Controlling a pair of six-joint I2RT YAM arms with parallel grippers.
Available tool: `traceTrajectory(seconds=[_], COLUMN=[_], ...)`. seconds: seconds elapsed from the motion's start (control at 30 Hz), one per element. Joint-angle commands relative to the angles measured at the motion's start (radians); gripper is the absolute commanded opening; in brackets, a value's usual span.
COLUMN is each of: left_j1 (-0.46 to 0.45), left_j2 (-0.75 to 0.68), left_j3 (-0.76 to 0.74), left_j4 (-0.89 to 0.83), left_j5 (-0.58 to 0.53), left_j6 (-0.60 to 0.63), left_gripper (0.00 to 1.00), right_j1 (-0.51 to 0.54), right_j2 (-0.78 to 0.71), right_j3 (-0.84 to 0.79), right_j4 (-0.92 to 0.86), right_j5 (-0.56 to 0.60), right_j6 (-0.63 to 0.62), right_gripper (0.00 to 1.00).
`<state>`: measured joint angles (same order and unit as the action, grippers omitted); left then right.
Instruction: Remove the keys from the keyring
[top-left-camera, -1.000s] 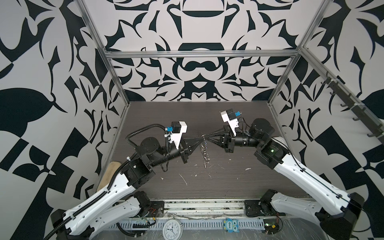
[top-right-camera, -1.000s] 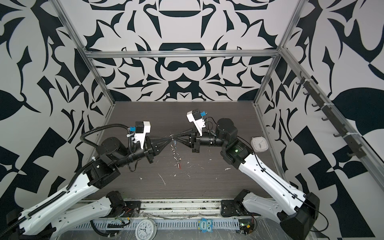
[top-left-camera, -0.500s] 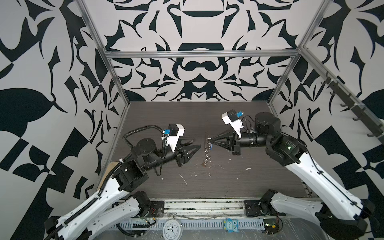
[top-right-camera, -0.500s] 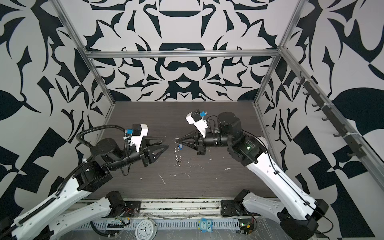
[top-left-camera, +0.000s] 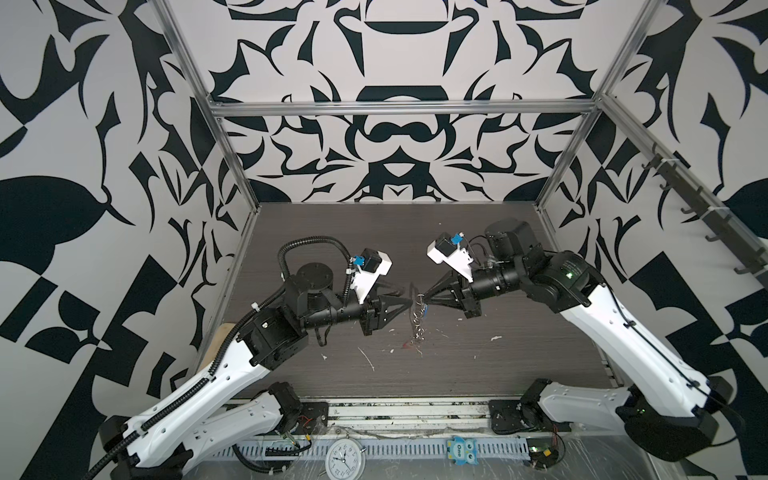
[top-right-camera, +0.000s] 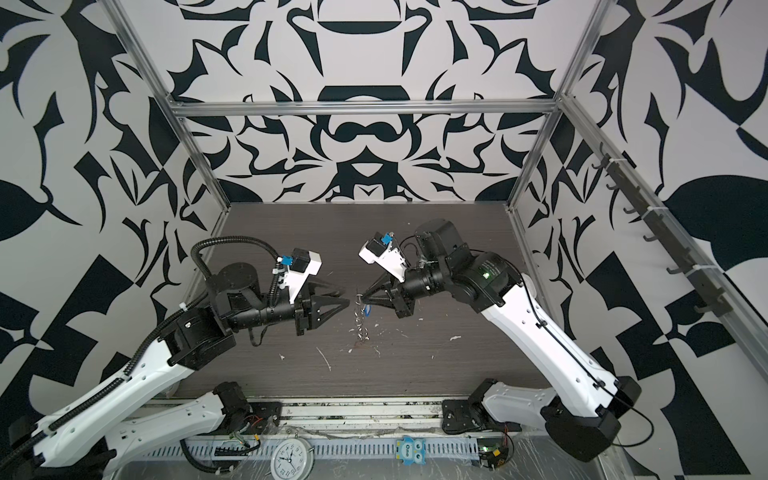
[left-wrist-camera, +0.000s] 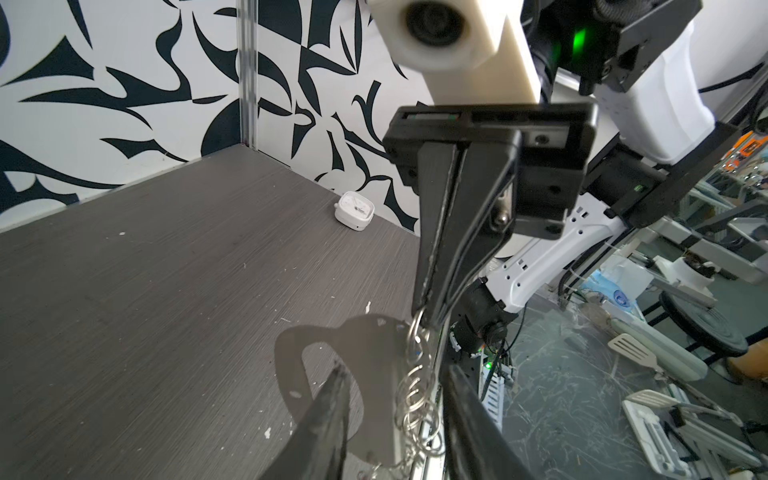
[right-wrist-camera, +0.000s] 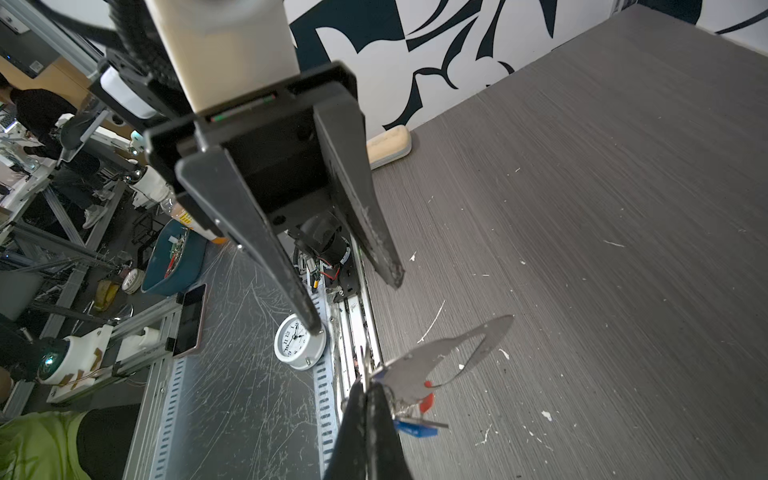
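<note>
Two grippers face each other, level, across the keyring. Right gripper clamped on its top ring; left gripper just beside it, fingers apart.

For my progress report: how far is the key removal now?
Nothing is done: the red key and blue key hang on the keyring. In hand: the right gripper pinches its top ring; the left gripper, fingers open, is close beside it. Left: freeing both keys.

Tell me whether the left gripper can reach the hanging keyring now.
Probably yes: the left gripper is open, the keyring hangs right at its jaws, and only the right gripper pinches its top.
</note>
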<state>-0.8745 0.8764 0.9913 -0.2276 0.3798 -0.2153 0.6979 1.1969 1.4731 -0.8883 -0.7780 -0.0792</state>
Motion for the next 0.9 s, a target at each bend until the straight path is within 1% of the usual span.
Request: traceTrajectory(seconds=[0.0, 0.2, 0.37, 0.57, 0.77, 0.87], left_j1=[0.016, 0.026, 0.026, 0.026, 0.026, 0.026], left_j2=[0.01, 0.052, 0.067, 0.074, 0.082, 0.084], left_j3=[0.035, 0.05, 0.05, 0.049, 0.05, 0.046], left_j4=[-0.021, -0.019, -0.005, 0.014, 0.007, 0.006], left_j5=[0.063, 0.111, 0.139, 0.173, 0.189, 0.194], left_j6=[0.003, -0.004, -0.012, -0.024, -0.033, -0.037], left_gripper=[0.36, 0.36, 0.35, 0.29, 0.3, 0.22], right_j1=[0.015, 0.036, 0.047, 0.058, 0.06, 0.06], right_j2=[-0.005, 0.003, 0.008, 0.017, 0.011, 0.006], right_j3=[0.064, 0.072, 0.076, 0.074, 0.067, 0.064], right_j4=[-0.038, -0.038, -0.032, -0.025, -0.002, 0.009], right_j5=[0.014, 0.031, 0.037, 0.049, 0.087, 0.086], right_j6=[-0.054, -0.059, -0.056, -0.052, -0.04, -0.033], right_gripper=[0.0, 0.0, 0.0, 0.0, 0.0, 0.0])
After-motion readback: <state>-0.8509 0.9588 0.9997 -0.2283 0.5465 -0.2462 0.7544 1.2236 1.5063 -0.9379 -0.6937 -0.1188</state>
